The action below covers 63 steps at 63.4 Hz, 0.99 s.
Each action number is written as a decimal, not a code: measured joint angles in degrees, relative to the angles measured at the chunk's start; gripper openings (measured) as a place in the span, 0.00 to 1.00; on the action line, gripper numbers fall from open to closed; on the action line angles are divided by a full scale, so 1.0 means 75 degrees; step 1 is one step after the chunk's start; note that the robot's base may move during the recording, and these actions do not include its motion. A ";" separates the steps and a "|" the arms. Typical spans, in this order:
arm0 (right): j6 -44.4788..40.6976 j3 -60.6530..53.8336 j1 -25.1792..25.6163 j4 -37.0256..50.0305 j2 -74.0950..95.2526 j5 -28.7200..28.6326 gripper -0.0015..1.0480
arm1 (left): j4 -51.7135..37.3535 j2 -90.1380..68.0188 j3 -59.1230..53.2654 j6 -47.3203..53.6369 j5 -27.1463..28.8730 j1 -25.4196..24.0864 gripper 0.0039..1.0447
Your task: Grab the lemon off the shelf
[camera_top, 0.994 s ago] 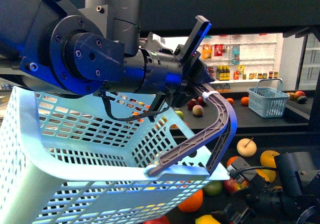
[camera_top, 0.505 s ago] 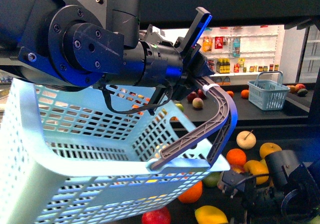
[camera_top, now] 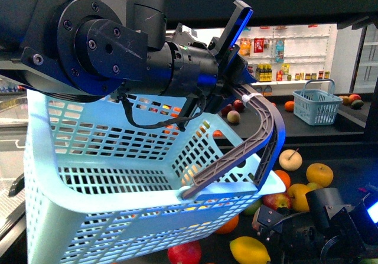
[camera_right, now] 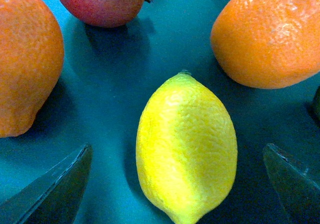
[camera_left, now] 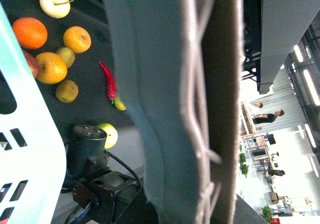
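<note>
The lemon (camera_right: 187, 149) lies on the dark deck of the shelf (camera_right: 110, 83) among oranges (camera_right: 270, 33), centred between the wide-open jaws of the right gripper (camera_right: 176, 149). It looks firm, light and waxy-skinned (liable to roll or squirt out endwise), so I would pinch it across its fat middle. The left gripper (camera_top: 235, 69) is clamped on the basket handle (camera_top: 269, 134); no writing is legible, the labels on the far bottles (camera_top: 264, 73) being too small.
</note>
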<state>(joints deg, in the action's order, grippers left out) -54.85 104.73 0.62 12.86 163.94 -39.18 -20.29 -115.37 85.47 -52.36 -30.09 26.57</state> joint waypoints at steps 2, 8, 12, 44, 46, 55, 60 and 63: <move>-0.0003 0.0128 -0.0038 -0.0087 0.0073 0.0020 0.98 | 0.0000 0.0000 -0.0003 -0.0006 -0.0012 0.0003 0.07; -0.0035 0.0539 -0.0119 -0.0315 0.0291 0.0099 0.98 | 0.0000 0.0000 -0.0003 -0.0009 -0.0050 0.0003 0.07; -0.0044 0.0906 -0.0169 -0.0481 0.0466 0.0160 0.98 | 0.0000 0.0000 0.0000 -0.0009 -0.0052 0.0015 0.07; -0.0076 0.2244 -0.0291 -0.1402 0.1297 0.0606 0.87 | 0.0000 0.0000 -0.0003 -0.0003 -0.0023 0.0015 0.07; -0.0038 0.2244 -0.0291 -0.1384 0.1297 0.0606 0.84 | 0.0000 0.0000 0.0000 -0.0003 -0.0026 0.0015 0.07; 0.0207 0.2226 -0.0297 -0.1151 0.1294 0.0685 0.66 | 0.0000 0.0000 -0.0003 -0.0006 -0.0020 0.0015 0.07; 0.0414 0.2113 -0.0286 -0.0944 0.1256 0.0699 0.62 | 0.0000 0.0000 -0.0003 -0.0003 0.0000 0.0015 0.07; 0.0522 0.1970 -0.0262 -0.0813 0.1186 0.0699 0.62 | 0.0000 0.0000 0.0000 -0.0003 0.0006 0.0015 0.07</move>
<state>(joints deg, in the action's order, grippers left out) -50.94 119.50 -1.34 6.76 172.83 -33.93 -20.29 -115.37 85.47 -52.38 -30.04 26.68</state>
